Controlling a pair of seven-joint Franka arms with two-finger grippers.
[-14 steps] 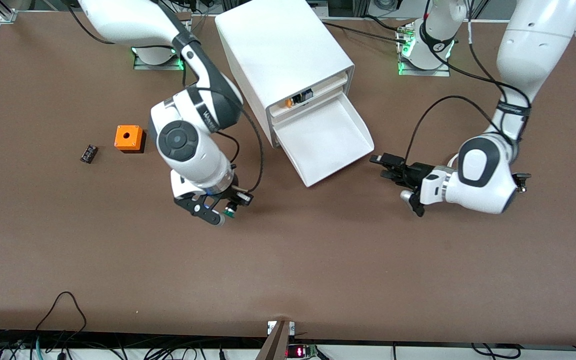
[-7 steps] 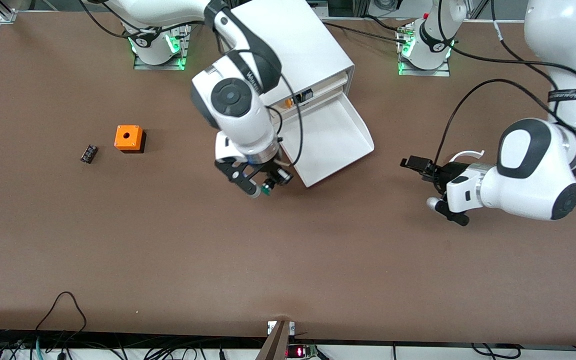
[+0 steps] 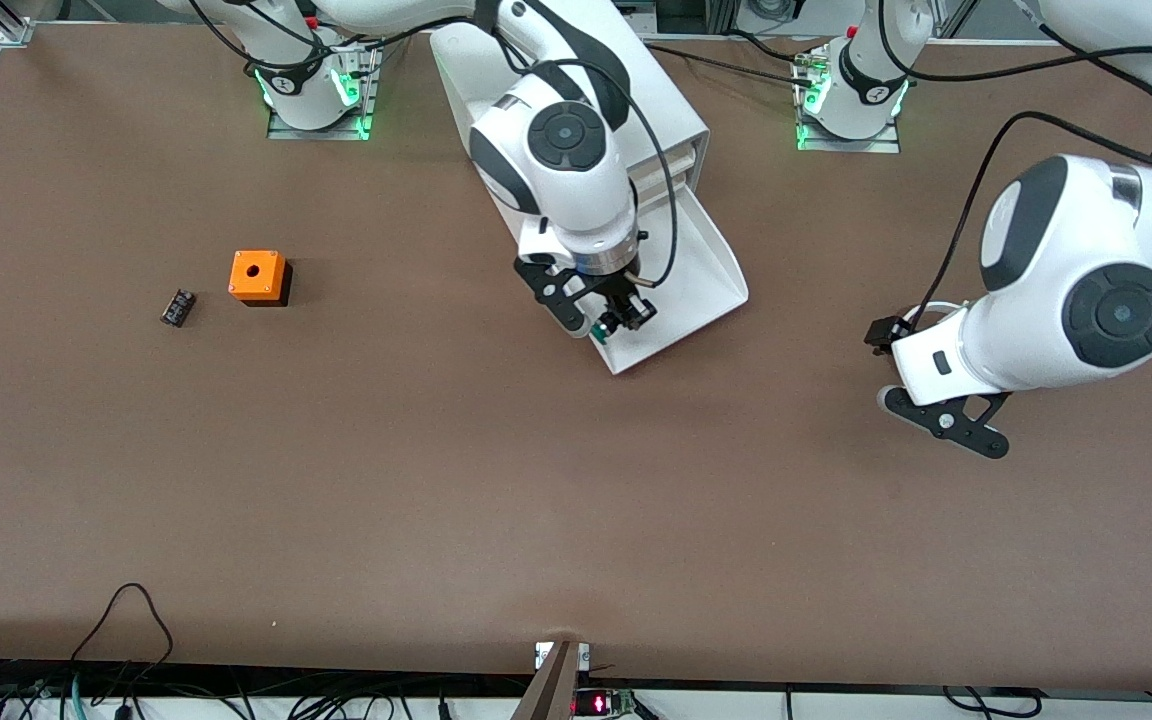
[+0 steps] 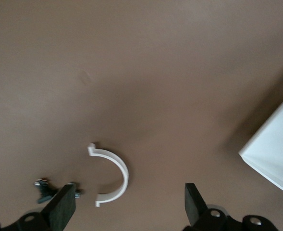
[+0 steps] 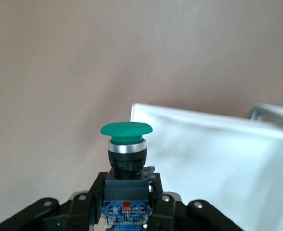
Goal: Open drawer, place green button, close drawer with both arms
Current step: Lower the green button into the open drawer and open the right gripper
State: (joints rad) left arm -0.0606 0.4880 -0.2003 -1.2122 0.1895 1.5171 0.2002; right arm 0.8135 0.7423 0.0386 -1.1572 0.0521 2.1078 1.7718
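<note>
right gripper [image 3: 608, 322] clamped on the button [image 5: 126, 144], green cap out past the fingers, black body pinched between them. a second ago this gripper hung over bare table well toward the right arm's end, nearer the front camera than the cabinet; half a second ago it was just beside the drawer's front corner. now it hangs over the front lip of the drawer [image 3: 681, 290], at the corner nearest the front camera. the right wrist view shows the white drawer floor just past the cap, so the button is at the rim and, by my reading, not yet fully over the tray.

drawer pulled out of the cabinet [image 3: 546, 90] and nothing to be seen in the part of it that shows. opening step looks done; placing is in hand. judgement: a little more travel inward, then a lowering and release, before closing can begin.

left gripper [image 3: 946, 420] has drawn back toward the left arm's end of the table and now hovers over bare surface, well apart from the drawer. left wrist view shows its fingers [image 4: 64, 211] spread wide, holding nothing. a white curved clip [image 4: 110, 173] lies on the table under it. this arm is still rising and drawing back.

orange cube [image 3: 257, 276] and small black block [image 3: 177, 306] sit unmoved near the right arm's end.
</note>
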